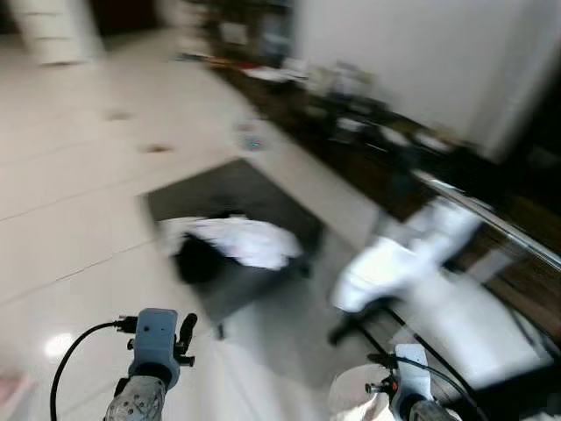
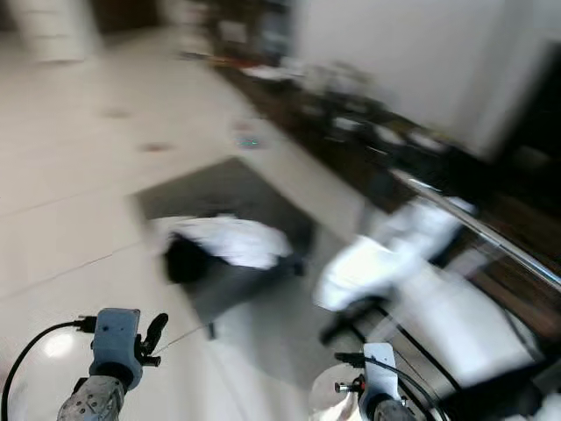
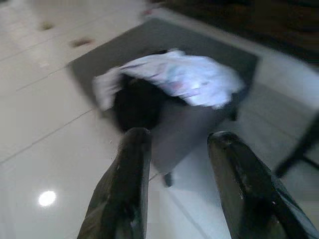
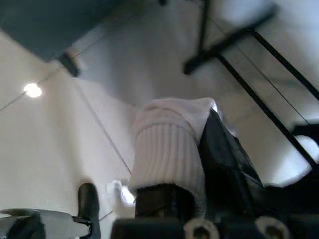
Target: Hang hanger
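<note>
Here, through the blurred head cameras, I look down on a pale tiled floor [image 1: 79, 175] with a dark grey padded stool standing on it. On the stool sits a heap of black clothing, with a white garment [image 1: 241, 241] heaped over it. To my right stands a clothes rack [image 1: 491, 224], its silver rail running diagonally and its black legs [image 4: 239, 45] splayed on the tiles; white laundry [image 1: 394, 259] hangs from the rail. Behind it runs a dark low cabinet [image 1: 351, 132] against a white wall, its top crowded with small things too smeared to name.

My left gripper [image 3: 177, 154] is held low over the floor, pointing toward the heaped garment, its two black fingers [image 3: 132, 174] spread apart with nothing between them. My right gripper [image 4: 192, 149] is low near the rack's feet, and its fingers are closed on a white ribbed knit cloth [image 4: 167, 149], bunched against the dark finger [image 4: 224, 159] beside it.

I cannot make out a hanger anywhere in this blur, whether on the rail or inside the held cloth.
</note>
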Available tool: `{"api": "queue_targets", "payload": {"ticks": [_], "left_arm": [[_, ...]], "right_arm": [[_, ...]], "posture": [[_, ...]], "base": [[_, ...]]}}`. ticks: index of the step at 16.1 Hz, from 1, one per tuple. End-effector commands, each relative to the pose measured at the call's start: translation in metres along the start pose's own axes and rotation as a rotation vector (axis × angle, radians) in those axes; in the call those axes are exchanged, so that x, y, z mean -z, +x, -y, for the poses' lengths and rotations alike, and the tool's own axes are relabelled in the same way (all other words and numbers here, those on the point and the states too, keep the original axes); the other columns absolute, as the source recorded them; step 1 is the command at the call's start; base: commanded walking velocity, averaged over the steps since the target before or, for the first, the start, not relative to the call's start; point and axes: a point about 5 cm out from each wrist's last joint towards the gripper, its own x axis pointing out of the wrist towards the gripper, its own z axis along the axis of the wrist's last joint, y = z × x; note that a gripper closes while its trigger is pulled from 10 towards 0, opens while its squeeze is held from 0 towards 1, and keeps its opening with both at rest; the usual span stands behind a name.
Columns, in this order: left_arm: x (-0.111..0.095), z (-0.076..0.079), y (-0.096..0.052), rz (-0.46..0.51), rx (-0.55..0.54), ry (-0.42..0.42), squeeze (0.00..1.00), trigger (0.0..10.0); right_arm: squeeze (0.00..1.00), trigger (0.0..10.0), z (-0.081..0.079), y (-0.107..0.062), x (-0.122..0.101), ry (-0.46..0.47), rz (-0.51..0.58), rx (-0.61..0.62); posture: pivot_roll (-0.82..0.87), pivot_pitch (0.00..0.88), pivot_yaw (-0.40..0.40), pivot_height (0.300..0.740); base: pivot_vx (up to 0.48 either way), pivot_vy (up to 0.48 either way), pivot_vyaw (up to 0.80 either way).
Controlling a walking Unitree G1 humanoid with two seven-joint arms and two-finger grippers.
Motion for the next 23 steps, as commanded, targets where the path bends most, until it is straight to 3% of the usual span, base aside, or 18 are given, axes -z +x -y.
{"api": "queue_targets", "payload": {"ticks": [1, 6, 8, 20, 23], "left_arm": [[0.003, 0.001, -0.001, -0.020, 0.013, 0.015, 0.00, 10.0], [0.004, 0.005, -0.001, -0.027, 0.056, 0.043, 0.00, 10.0], [0.005, 0.006, -0.001, -0.033, 0.065, 0.074, 0.00, 10.0], [0.005, 0.009, -0.002, -0.031, 0.093, 0.051, 0.00, 10.0], [0.004, 0.010, -0.002, -0.020, 0.103, 0.045, 0.00, 10.0]], "right_arm": [[0.00, 10.0, -0.002, 0.001, -0.007, -0.002, 0.018, 0.002], [0.00, 10.0, -0.001, -0.001, -0.004, -0.001, 0.005, 0.012], [0.00, 10.0, -0.002, -0.001, -0.003, -0.004, 0.000, 0.010], [0.00, 10.0, -0.007, -0.003, 0.015, -0.062, -0.090, -0.019], [0.00, 10.0, -0.008, -0.003, 0.020, -0.067, -0.102, -0.025]], "posture": [[0.01, 0.113, -0.025, 0.740], [0.02, 0.108, -0.023, 0.740], [0.02, 0.104, -0.023, 0.740], [0.02, 0.065, -0.014, 0.740], [0.02, 0.055, -0.014, 0.740]], "base": [[0.000, 0.000, -0.80], [0.000, 0.000, -0.80], [0.000, -0.480, -0.80], [0.000, -0.040, -0.79], [0.000, 0.000, 0.00]]}}
